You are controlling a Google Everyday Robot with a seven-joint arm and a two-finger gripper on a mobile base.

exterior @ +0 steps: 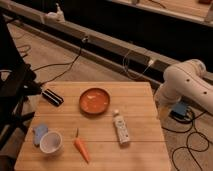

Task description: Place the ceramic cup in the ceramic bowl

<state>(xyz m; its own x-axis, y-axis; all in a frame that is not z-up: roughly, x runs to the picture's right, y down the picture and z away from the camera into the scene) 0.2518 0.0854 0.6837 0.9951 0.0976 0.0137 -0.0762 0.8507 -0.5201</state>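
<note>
The white ceramic cup (50, 142) stands upright near the front left corner of the wooden table (142, 152). The orange-red ceramic bowl (94, 100) sits at the table's middle back and holds nothing. Cup and bowl are well apart. Only the white arm (186, 84) shows, to the right of the table and off its surface. My gripper is faintly in view.
An orange carrot (81, 148) lies right of the cup. A white tube-shaped bottle (120, 128) lies right of centre. A black block (52, 97) is at the back left. A blue item (39, 133) touches the cup's left side. Cables and a blue box (179, 110) lie on the floor.
</note>
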